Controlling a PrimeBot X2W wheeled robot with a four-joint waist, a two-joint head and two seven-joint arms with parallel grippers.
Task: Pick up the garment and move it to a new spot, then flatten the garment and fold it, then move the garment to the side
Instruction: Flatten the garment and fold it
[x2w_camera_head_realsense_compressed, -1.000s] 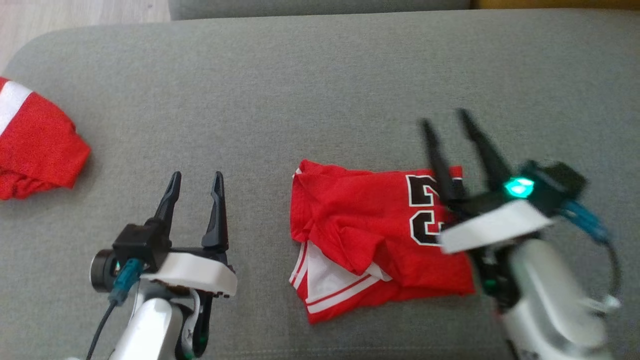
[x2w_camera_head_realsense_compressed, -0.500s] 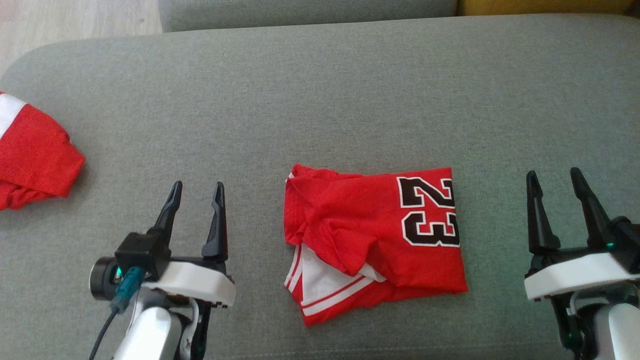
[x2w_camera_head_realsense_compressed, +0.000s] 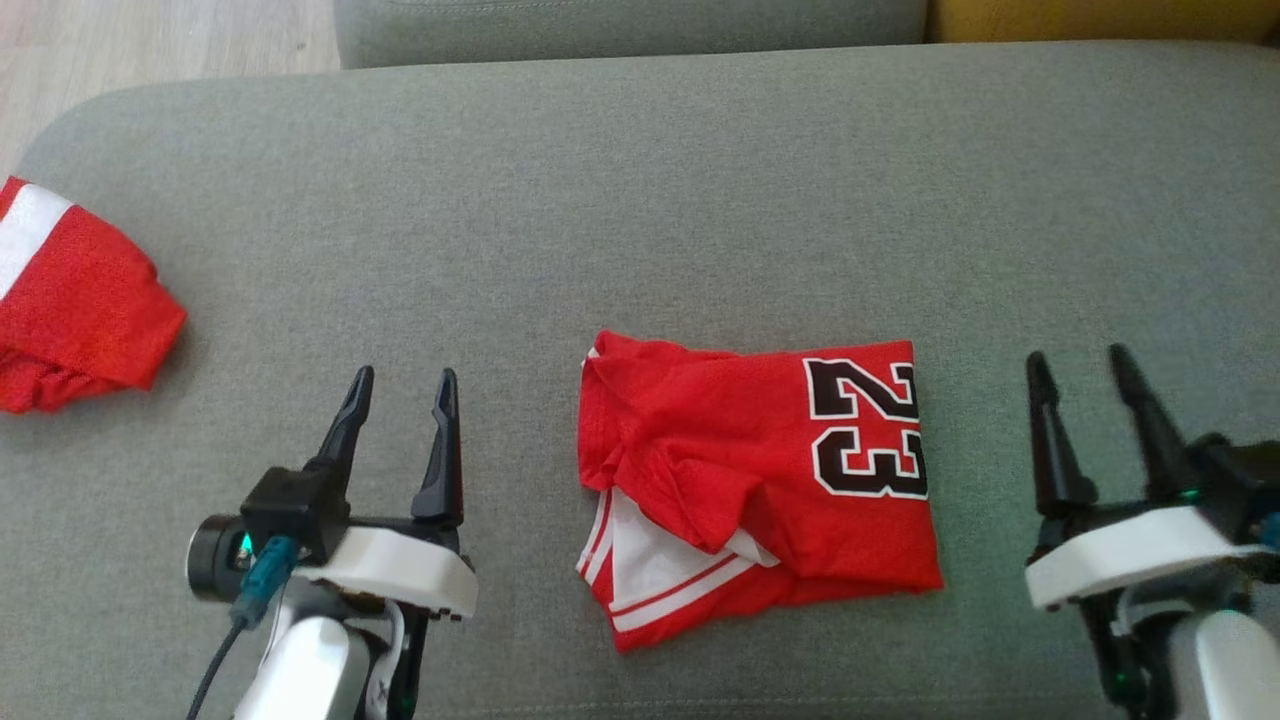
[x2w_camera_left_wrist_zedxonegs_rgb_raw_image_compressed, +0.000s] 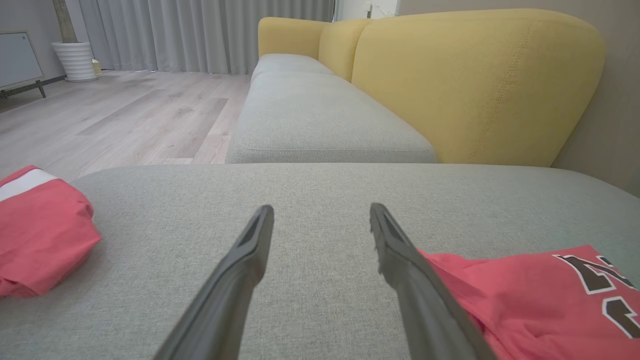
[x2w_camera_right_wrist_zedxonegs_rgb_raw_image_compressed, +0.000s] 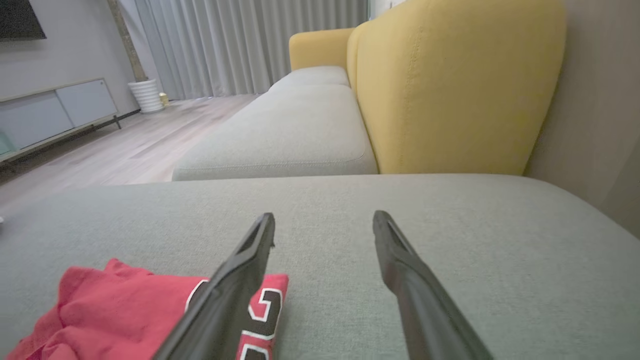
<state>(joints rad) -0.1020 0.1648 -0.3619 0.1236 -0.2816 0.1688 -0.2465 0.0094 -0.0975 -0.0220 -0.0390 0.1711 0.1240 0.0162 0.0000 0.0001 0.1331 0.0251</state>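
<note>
Already done: judging by how it lies, the garment (x2w_camera_head_realsense_compressed: 760, 480) has been picked up, laid out and folded. It is a compact red rectangle with the number 23 (x2w_camera_head_realsense_compressed: 868, 430) on top at its right end.
Fold quality: rough rather than crisp. The left half is wrinkled, and a white-striped hem pokes out at the lower left corner.
Left to do: the move to the side, as far as I can judge. The garment lies mid-cushion between the two grippers, so that step looks not yet done.
Garment place: flat on the grey cushion (x2w_camera_head_realsense_compressed: 640, 200), nearer its front edge than its back, touched by neither gripper.
Left gripper (x2w_camera_head_realsense_compressed: 406, 374): fingers spread wide with nothing between them. It sits near the garment's left edge but apart from it, tips pointing toward the back of the cushion.
Right gripper (x2w_camera_head_realsense_compressed: 1077, 354): fingers wide apart too, and empty. It sits just off the garment's right edge, not touching it.
Garments, counted: two. One is the folded garment in the middle. The other is a red and white bundle (x2w_camera_head_realsense_compressed: 80, 300) at the cushion's far left, well apart.
Grippers, counted: two, with four fingers in all.
Beyond the cushion: one more grey seat (x2w_camera_left_wrist_zedxonegs_rgb_raw_image_compressed: 320, 120) and a yellow backrest (x2w_camera_left_wrist_zedxonegs_rgb_raw_image_compressed: 475, 85), seen from the wrists.
</note>
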